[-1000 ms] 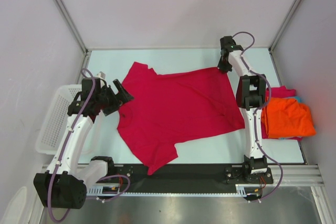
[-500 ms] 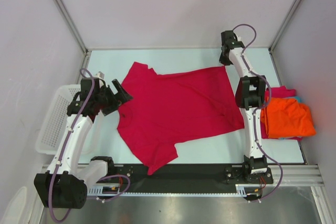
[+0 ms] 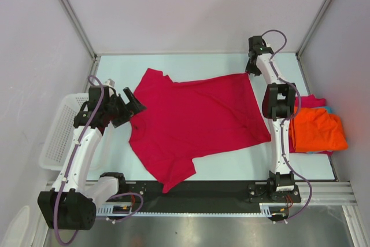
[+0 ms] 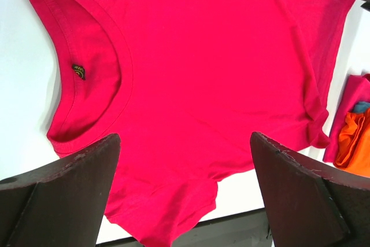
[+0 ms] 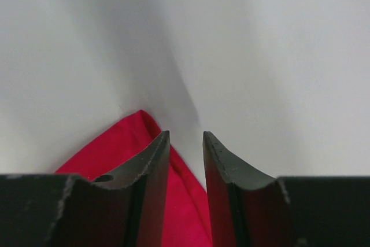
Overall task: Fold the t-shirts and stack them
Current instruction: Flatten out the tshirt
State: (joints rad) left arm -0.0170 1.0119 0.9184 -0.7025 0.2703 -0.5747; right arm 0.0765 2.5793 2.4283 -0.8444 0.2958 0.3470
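A crimson red t-shirt [image 3: 196, 120] lies spread flat on the white table, collar toward the left arm. My left gripper [image 3: 134, 101] hovers wide open well above the collar side with nothing between its fingers; in the left wrist view the shirt [image 4: 202, 73] fills the picture between the spread jaws of that gripper [image 4: 184, 137]. My right gripper [image 3: 252, 72] sits at the shirt's far right corner. Its jaws stand a little apart in the right wrist view [image 5: 185, 134], with the red corner [image 5: 124, 137] lying beneath them, not pinched.
A folded stack with an orange t-shirt [image 3: 317, 130] on top of magenta-pink and teal ones lies at the right edge, also seen as the orange t-shirt [image 4: 355, 143] in the left wrist view. A white lattice basket [image 3: 58, 134] stands off the table's left side. Frame posts stand at the back corners.
The right gripper's jaws have parted, letting go of the shirt's far right corner, and it has shifted slightly right. The left arm and the shirt have stayed put.
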